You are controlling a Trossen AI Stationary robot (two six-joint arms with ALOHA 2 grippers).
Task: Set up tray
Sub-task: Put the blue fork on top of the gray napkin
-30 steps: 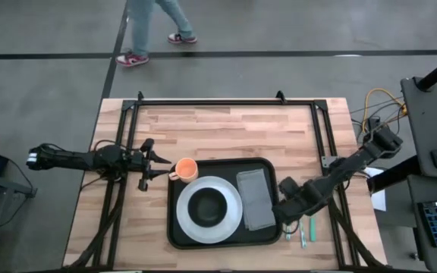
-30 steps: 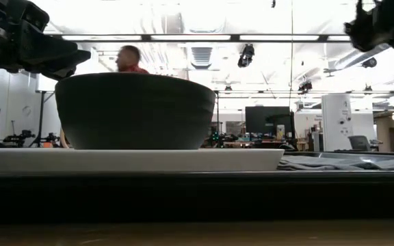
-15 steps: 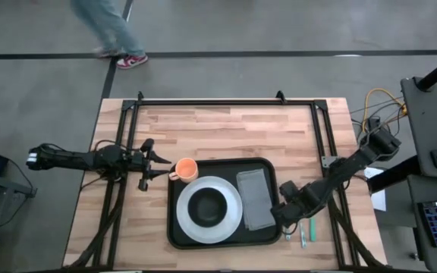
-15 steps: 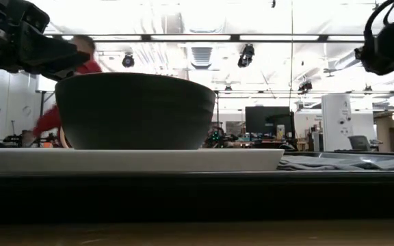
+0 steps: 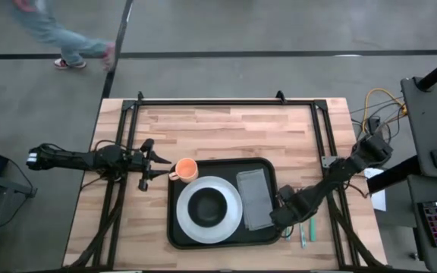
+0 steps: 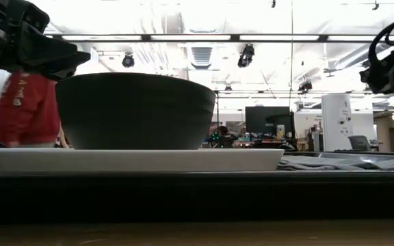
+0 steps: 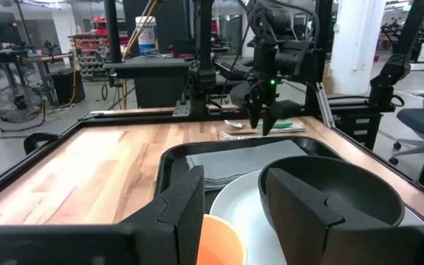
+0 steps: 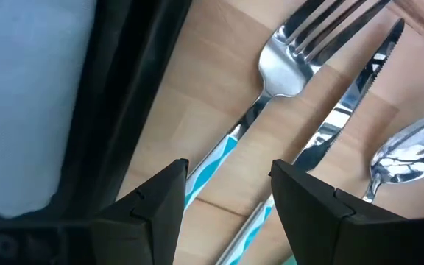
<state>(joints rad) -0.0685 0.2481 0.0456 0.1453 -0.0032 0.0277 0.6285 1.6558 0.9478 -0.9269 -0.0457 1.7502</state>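
The black tray [image 5: 203,241] lies at the table's middle. It carries a white plate [image 5: 234,220] with a dark bowl [image 5: 206,206] and a grey napkin [image 5: 255,199]. An orange cup [image 5: 187,168] stands at the tray's far left corner. My left gripper [image 5: 161,168] is open, and the cup [image 7: 218,239] shows between its fingers; whether they touch it I cannot tell. My right gripper [image 8: 230,206] is open and hovers close over a blue-handled fork [image 8: 285,70]. The fork lies on the wood right of the tray rim [image 8: 135,88], beside a knife [image 8: 359,88] and a spoon [image 8: 411,158].
The cutlery [image 5: 304,231] lies in the narrow strip of wood between the tray's right rim and the black frame rail [image 5: 332,189]. Bare wood stretches along the far side of the table [image 5: 226,129]. A person [image 5: 51,30] walks on the floor beyond the far edge.
My right gripper has come down and shifted a little toward the near edge, closing in on the cutlery beside the tray. The person beyond the table has walked off toward the left.
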